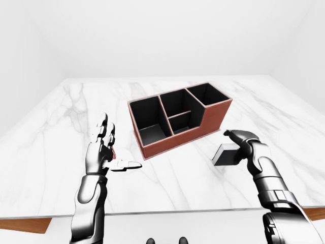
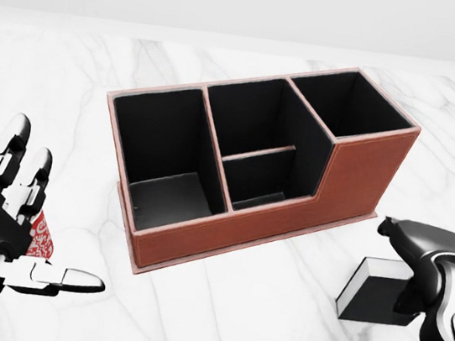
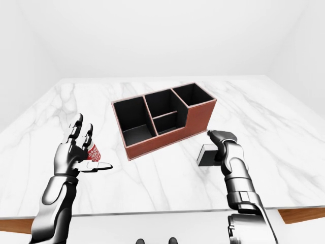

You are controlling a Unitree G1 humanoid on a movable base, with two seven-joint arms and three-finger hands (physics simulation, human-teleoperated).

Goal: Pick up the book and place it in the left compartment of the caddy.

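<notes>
— What carries everything here?

— A white marble table (image 1: 56,152) with grey veining and a wooden edge showing at the bottom corners of the left-eye view.

— What lies on it?

— 3 things. A reddish-brown caddy (image 2: 288,221) with black compartments stands near the middle, set at an angle. A dark book (image 2: 372,299) with white page edges lies just right of it, apart from the caddy. A small red patterned object (image 3: 94,153) sits well to the left.
</notes>
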